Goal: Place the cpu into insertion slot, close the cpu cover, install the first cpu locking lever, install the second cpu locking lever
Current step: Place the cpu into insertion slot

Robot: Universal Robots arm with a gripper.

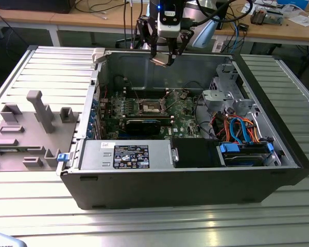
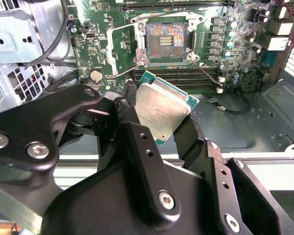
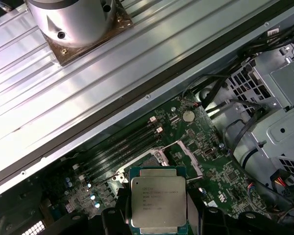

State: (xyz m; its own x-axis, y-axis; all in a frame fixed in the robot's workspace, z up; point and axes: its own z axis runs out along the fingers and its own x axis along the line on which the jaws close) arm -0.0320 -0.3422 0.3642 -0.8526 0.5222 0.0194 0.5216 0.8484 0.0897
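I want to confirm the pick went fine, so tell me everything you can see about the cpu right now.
The cpu is a small flat square chip: a silver-grey metal lid with print on it, and a green board edge showing around the lid. The gripper is shut on it, its black fingers pressing two opposite edges. It hangs tilted above the open computer case, over the green motherboard, apart from the insertion slot, which lies bare.

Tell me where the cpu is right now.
The cpu is gripped in the claw, up above the open computer case; in the second wrist view it hangs short of the empty insertion slot on the green motherboard.
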